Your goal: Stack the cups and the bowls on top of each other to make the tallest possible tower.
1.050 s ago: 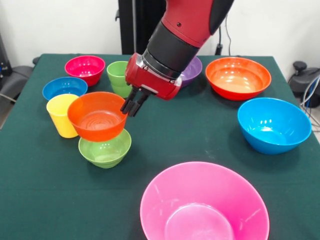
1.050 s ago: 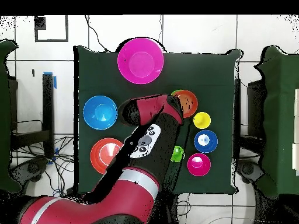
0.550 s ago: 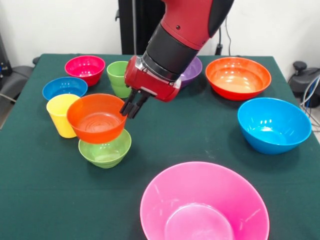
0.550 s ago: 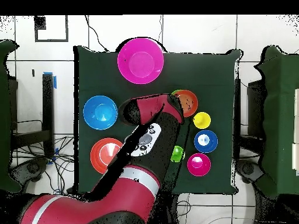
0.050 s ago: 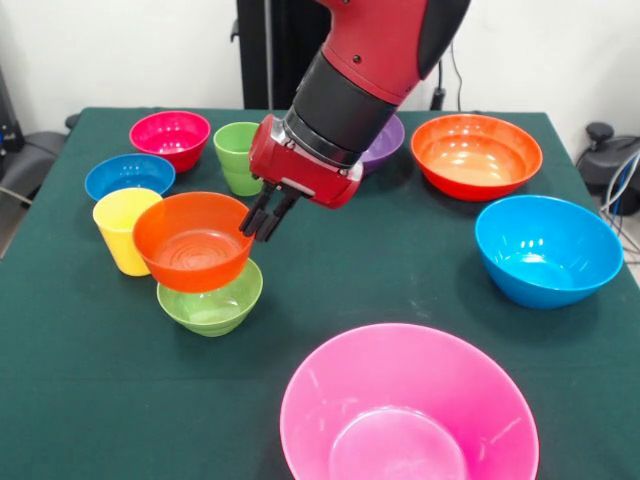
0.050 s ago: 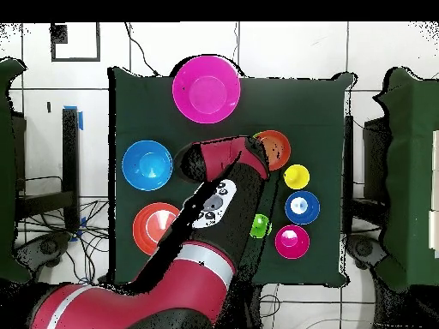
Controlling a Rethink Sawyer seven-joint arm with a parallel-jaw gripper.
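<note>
From the front, the gripper (image 5: 258, 222) has its dark fingers pinched narrow on the rim of the small orange-red bowl (image 5: 195, 240), on the side of that rim facing the large blue bowl. The bowl hangs upright, mouth up and tipped only a little, directly above the small light-green bowl (image 5: 211, 296), which sits on the green table (image 5: 400, 270). Its base looks to be at or just inside the green bowl's mouth; I cannot tell whether the two touch. So the move ahead runs straight down, I'd say: lower, then let go. The yellow cup (image 5: 120, 228) stands just beside the carried bowl, on the side away from the gripper, close enough to be nudged.

From overhead, the red arm (image 6: 214, 201) covers much of the table. The orange-red bowl (image 6: 273, 148) peeks out beyond the arm's end, almost hiding the light-green bowl beneath it, which suggests the two are well lined up. The yellow cup (image 6: 297, 176) sits just beside them. The fingers themselves are hidden here.
</note>
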